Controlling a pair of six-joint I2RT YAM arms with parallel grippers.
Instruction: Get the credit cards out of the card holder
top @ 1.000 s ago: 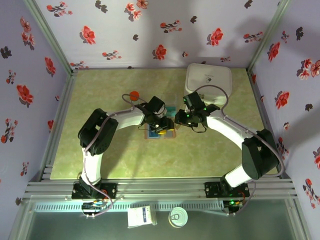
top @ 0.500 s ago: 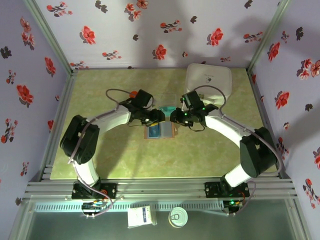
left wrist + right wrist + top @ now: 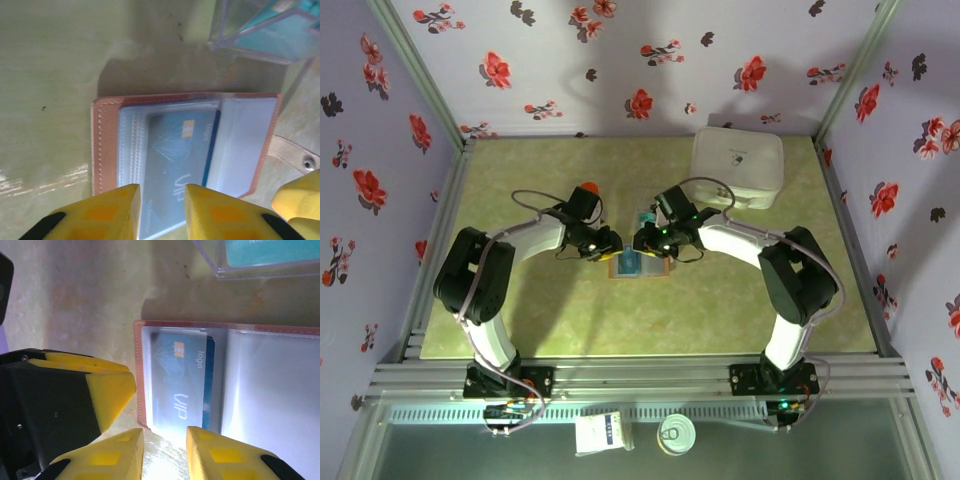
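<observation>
We note both arms bent inward, meeting at the card holder. Left gripper and right gripper are slightly parted over its edge. A card is inside.

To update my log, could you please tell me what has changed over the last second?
The left claw drew back leftward off the wallet to its left edge, its elbow swinging outward. The right claw slid left, over the wallet. Both are open now. The wallet, tray and box stayed put.
</observation>
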